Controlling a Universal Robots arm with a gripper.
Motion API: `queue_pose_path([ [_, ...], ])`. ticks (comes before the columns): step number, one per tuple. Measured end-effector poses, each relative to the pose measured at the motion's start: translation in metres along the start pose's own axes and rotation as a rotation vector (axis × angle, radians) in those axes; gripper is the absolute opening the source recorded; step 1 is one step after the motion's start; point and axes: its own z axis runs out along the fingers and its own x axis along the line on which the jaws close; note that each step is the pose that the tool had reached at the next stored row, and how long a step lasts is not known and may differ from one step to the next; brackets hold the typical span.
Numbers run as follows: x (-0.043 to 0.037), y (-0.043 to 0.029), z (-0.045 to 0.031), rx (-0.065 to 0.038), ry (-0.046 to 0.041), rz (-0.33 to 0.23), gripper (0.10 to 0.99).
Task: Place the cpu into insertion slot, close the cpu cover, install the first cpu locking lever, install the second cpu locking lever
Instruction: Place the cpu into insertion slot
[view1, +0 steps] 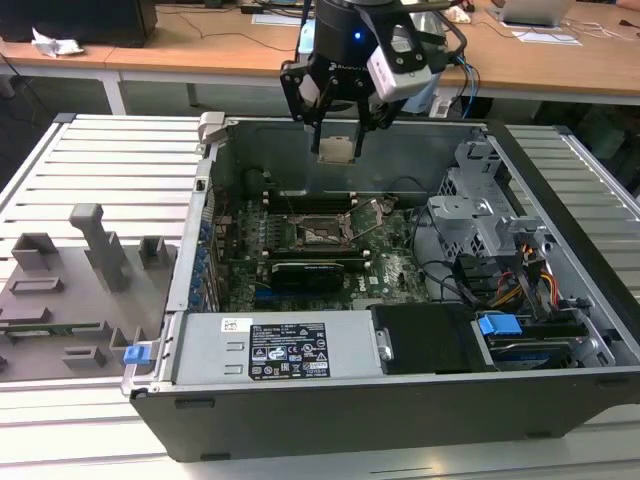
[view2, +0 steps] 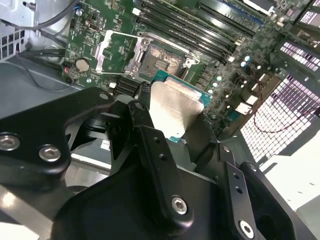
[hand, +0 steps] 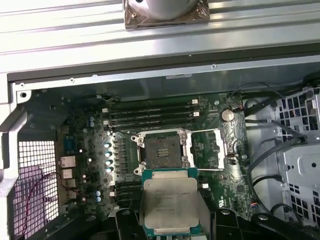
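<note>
My gripper (view1: 336, 140) hangs above the open computer case, shut on the cpu (view1: 335, 150), a flat square chip with a pale metal top. In both wrist views the cpu (hand: 170, 205) (view2: 177, 107) sits between the black fingers (view2: 142, 102), held well above the board. The insertion slot (hand: 162, 150) (view2: 162, 57) (view1: 322, 232) lies uncovered on the green board, its dark contact grid exposed. The cpu cover (hand: 210, 147) (view2: 117, 52) is flipped open beside the socket.
Long black memory slots (hand: 150, 112) run beside the socket. A black card (view1: 315, 270) sits on its near side. The power supply (view1: 270, 350) and grey drive cage (view1: 490, 220) border the board. A grey fixture tray (view1: 80, 280) lies at the exterior view's left.
</note>
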Motion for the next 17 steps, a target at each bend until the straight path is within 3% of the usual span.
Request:
queue_pose_path([
  [17, 0.0, 0.0, 0.0002, -0.002, -0.0113, 0.128, 0.525],
])
